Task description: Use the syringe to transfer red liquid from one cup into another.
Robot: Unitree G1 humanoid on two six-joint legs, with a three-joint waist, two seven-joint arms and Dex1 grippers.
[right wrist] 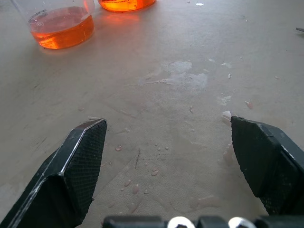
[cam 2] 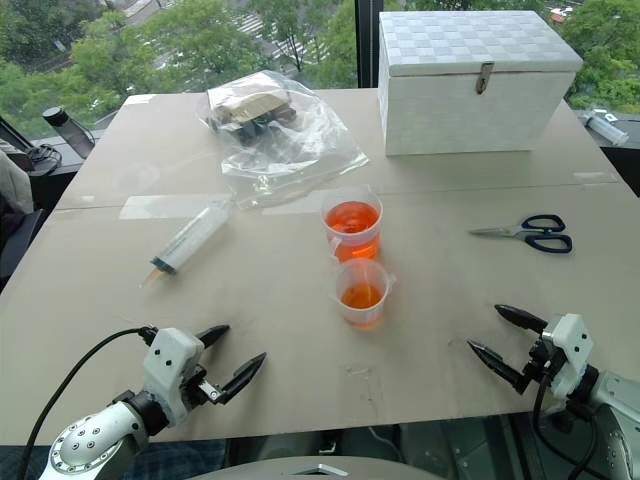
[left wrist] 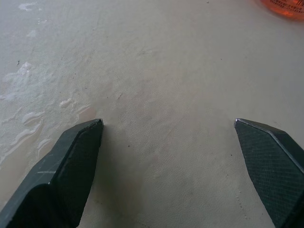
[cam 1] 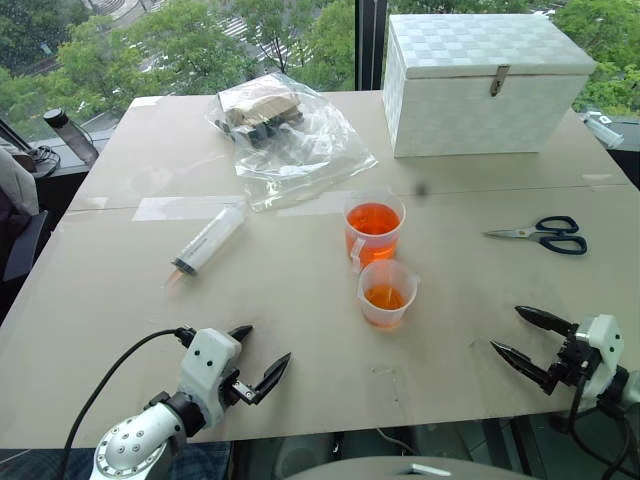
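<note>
The syringe (cam 1: 207,243) lies left of centre on the table (cam 1: 470,290), long axis diagonal, tip toward lower left, above the open, empty left end effector (cam 1: 262,357), the nearer one. The right end effector (cam 1: 519,335) gapes empty. Right wrist view: the shorter cup (right wrist: 59,23) holds shallow red liquid (right wrist: 61,32); the taller cup (cam 1: 373,230) holds more.

On the surface (cam 1: 120,300), the shorter cup (cam 1: 386,293) stands just in front of the taller cup (cam 1: 373,231). Syringe (cam 1: 207,242) lies left of the taller cup, scissors (cam 1: 541,234) right, box (cam 1: 482,82) and bag (cam 1: 288,134) behind.
</note>
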